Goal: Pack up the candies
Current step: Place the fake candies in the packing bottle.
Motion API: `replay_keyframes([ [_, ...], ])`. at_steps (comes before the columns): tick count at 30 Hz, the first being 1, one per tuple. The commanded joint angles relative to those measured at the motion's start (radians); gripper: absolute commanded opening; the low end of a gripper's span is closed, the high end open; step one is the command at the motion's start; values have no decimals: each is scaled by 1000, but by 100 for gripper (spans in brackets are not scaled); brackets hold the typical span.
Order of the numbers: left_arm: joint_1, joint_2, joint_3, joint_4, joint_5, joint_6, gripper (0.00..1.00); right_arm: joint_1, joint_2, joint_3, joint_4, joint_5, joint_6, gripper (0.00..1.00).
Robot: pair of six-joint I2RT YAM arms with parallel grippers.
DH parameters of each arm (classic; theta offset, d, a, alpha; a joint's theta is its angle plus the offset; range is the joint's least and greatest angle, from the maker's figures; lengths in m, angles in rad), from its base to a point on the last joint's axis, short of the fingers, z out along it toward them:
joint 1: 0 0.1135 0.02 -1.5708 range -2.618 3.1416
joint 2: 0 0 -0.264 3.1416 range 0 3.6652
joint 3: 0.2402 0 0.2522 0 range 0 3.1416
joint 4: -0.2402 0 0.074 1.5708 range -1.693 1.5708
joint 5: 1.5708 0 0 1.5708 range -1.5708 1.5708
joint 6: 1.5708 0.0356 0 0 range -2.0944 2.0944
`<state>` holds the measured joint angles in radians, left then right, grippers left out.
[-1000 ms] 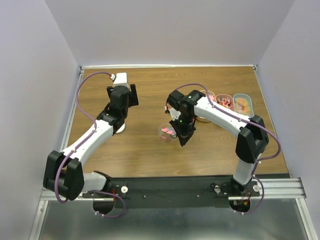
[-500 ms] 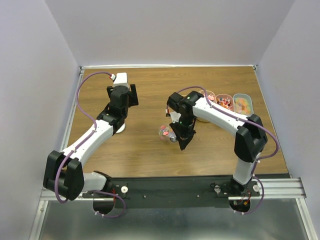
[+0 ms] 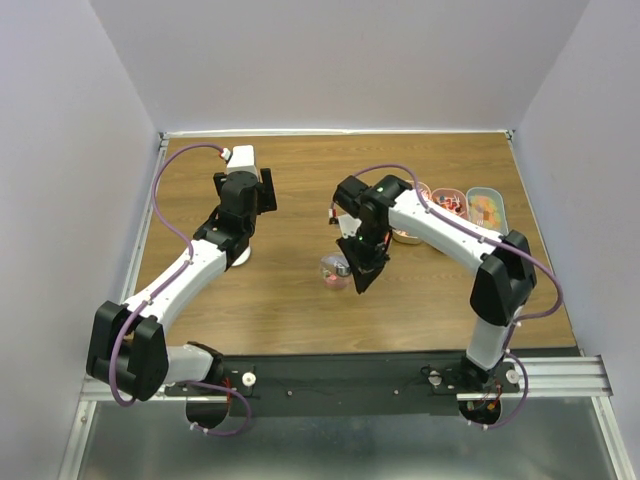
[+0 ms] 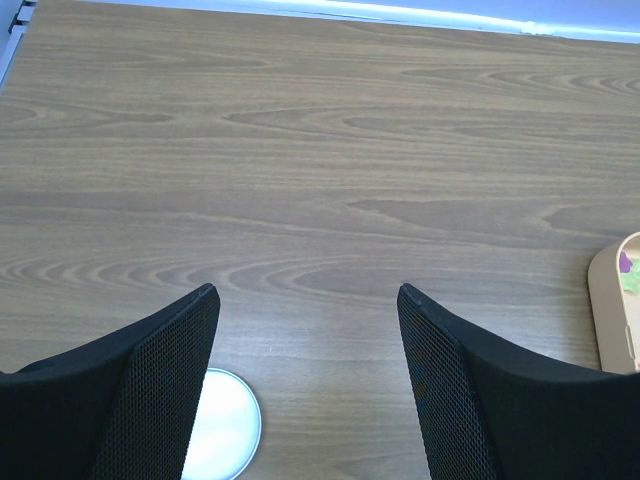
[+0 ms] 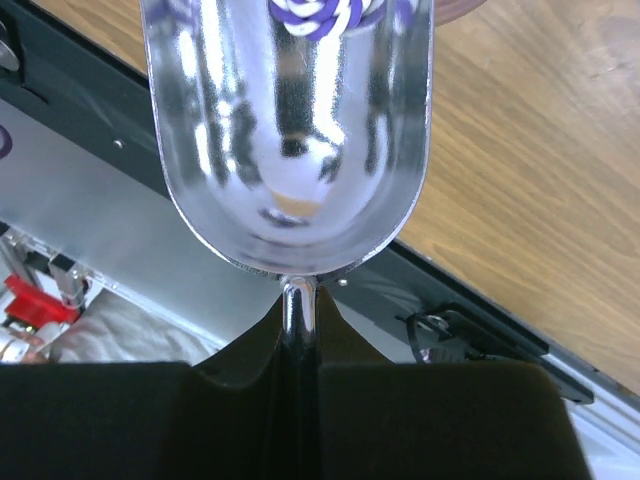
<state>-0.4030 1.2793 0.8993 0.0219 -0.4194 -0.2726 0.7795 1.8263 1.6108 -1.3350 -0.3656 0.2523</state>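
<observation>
My right gripper is shut on the thin handle of the metal scoop. The scoop's shiny bowl points away from me and looks nearly bare; one purple-and-white candy shows at its far end. From above, the right gripper holds the scoop at a small clear cup with pinkish candies inside. More candies fill the oblong trays at the right. My left gripper hangs open over bare wood, nothing between its fingers.
A white round lid lies on the table under my left fingers, also seen as a lid from above. A peach tray shows at the right edge. Oblong trays and a bowl stand behind the right arm.
The right wrist has turned and shifted slightly toward the back with the scoop, staying at the small cup. The left arm has not moved.
</observation>
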Motion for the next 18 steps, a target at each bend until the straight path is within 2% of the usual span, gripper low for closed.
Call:
replay_keyframes([
  [1,4,-12,3,32,-16,6,80,7,-61,20,-53,68,-51,1],
  [7,4,3,3,36,33,4,80,9,-188,-57,29,261,-3,1],
  [10,4,21,4,41,74,-2,80,10,-300,-89,101,517,25,1],
  [11,4,26,9,42,88,-5,80,9,-335,-150,167,647,31,1],
  [14,4,54,33,47,148,-8,80,10,-455,-247,290,794,13,1],
  [18,3,92,75,46,211,-14,80,7,-443,-304,274,852,19,1],
])
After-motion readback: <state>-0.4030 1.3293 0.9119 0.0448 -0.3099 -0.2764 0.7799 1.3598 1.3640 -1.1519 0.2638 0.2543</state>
